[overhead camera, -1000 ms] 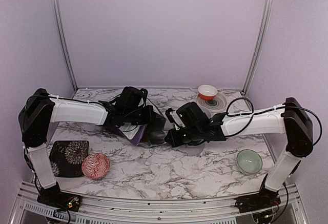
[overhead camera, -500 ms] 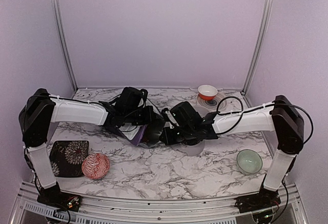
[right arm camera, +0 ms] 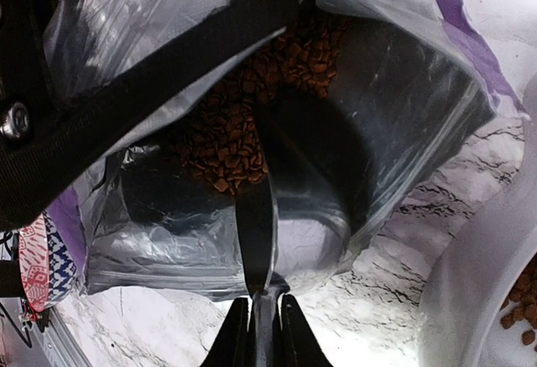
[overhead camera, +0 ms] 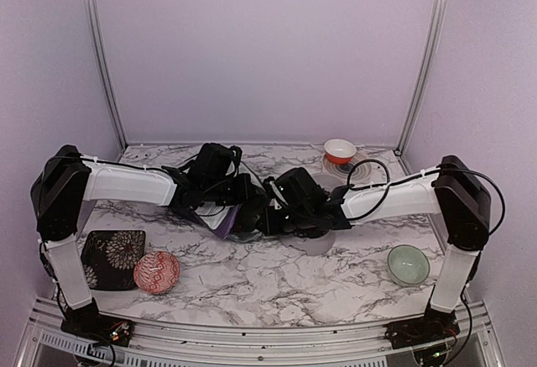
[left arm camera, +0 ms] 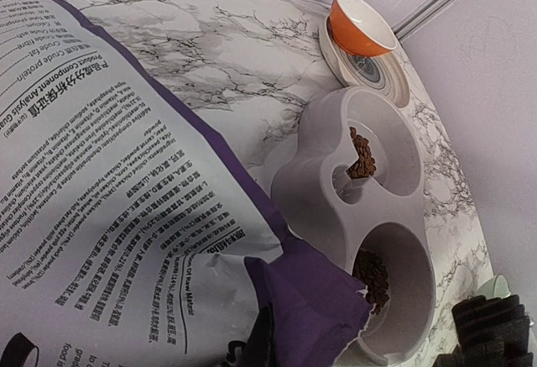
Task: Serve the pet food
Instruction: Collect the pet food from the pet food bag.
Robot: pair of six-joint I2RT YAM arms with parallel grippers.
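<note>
From my screens, the purple bag [left arm camera: 126,174] is held open at the middle of the tabletop [overhead camera: 277,287]. A heap of the pet food [right arm camera: 239,136] lies inside against its clear lining. Just right of the bag sits the grey feeder [left arm camera: 319,184], and each of its two wells holds a small pile of the same brown pellets. An orange bowl [left arm camera: 359,24] stands on a ringed plate [left arm camera: 382,77] at the back edge, toward the right corner. A green bowl [overhead camera: 409,264] is near the front right corner. A red patterned bowl [overhead camera: 157,271] and a dark flowered plate [overhead camera: 112,258] are at the front left.

From above, the right arm covers most of the feeder. The bag's mouth is lost under both wrists. The left wrist view cuts off the bag's lower edge. I can't tell whether the scoop's bowl carries any pellets, because it reads only as a dark shape.

The left arm reaches in from the left edge. The left claw [overhead camera: 243,192] is fully closed, pinching the bag's edge. The right arm stretches low across from the right. The right claw [right arm camera: 258,333] is narrow, clamped on the handle of a metal scoop [right arm camera: 254,216] that points into the bag.
</note>
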